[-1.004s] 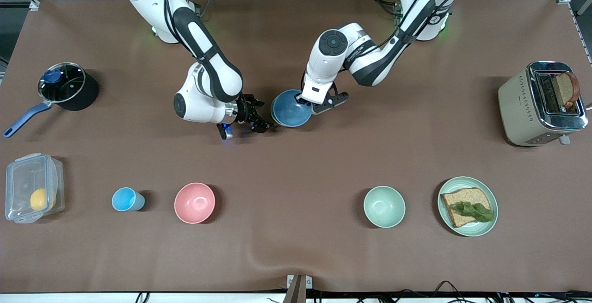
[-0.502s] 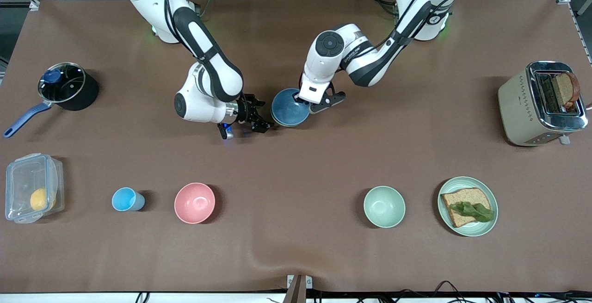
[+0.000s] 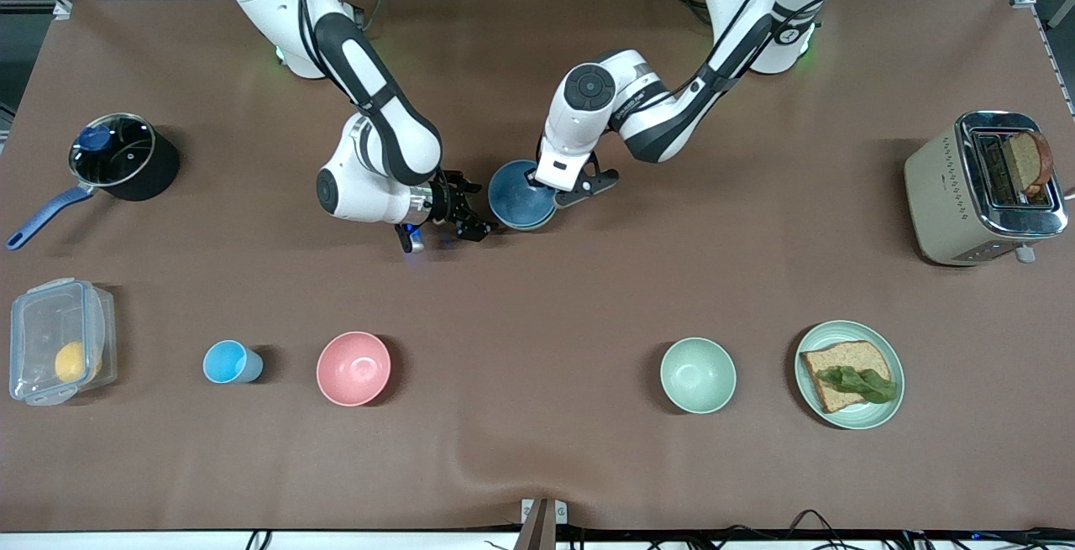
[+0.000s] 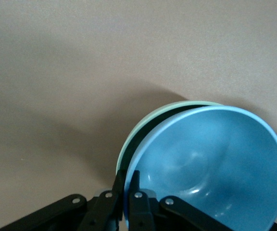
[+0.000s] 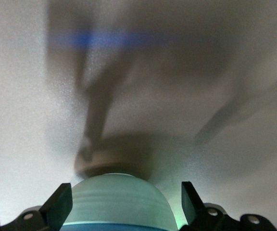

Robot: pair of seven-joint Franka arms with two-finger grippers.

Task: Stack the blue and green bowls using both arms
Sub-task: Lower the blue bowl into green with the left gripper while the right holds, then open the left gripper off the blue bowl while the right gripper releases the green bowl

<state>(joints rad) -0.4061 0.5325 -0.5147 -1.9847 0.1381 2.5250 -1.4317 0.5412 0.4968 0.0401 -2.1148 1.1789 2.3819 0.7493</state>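
Since a second ago your left pincer (image 3: 546, 187), clamped on the blue bowl (image 3: 519, 193) rim, has lowered it into the green bowl (image 4: 143, 127); your right pincer (image 3: 472, 216) straddles both, spread wide, mid-desk (image 3: 537, 298).

Both grippers crowd the blue bowl (image 3: 521, 195) at upper centre; the frame's middle band looks open, above the pink bowl (image 3: 353, 368) and mint bowl (image 3: 697, 374).

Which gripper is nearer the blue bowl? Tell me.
Left. The left gripper has its fingers clamped on the blue bowl's rim; the right gripper, fingers open, sits just beside the nested green bowl.
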